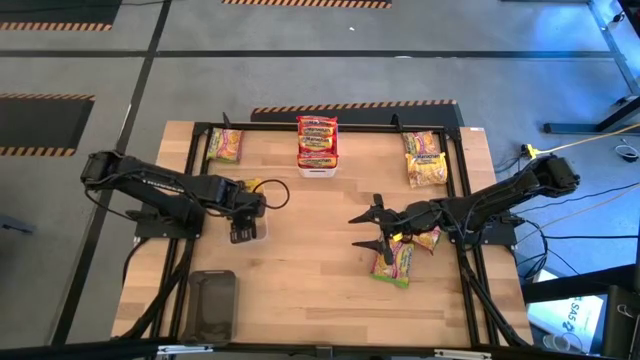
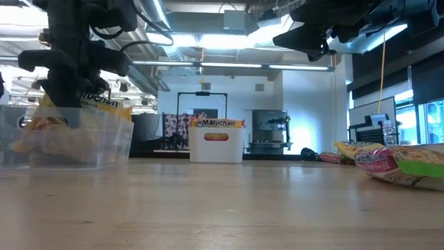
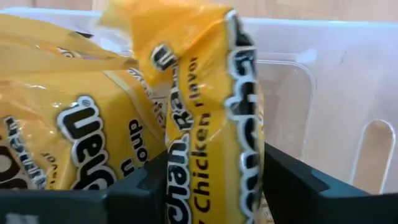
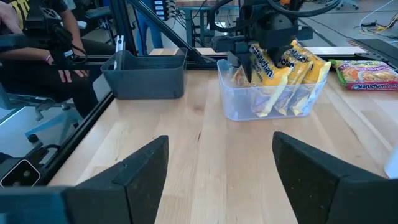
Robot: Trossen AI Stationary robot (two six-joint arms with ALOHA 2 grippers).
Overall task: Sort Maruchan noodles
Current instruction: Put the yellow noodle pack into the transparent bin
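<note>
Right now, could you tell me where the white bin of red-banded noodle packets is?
The white bin sits at the table's far edge, centred in the high view, between the green-banded packet and a yellow packet.
</note>
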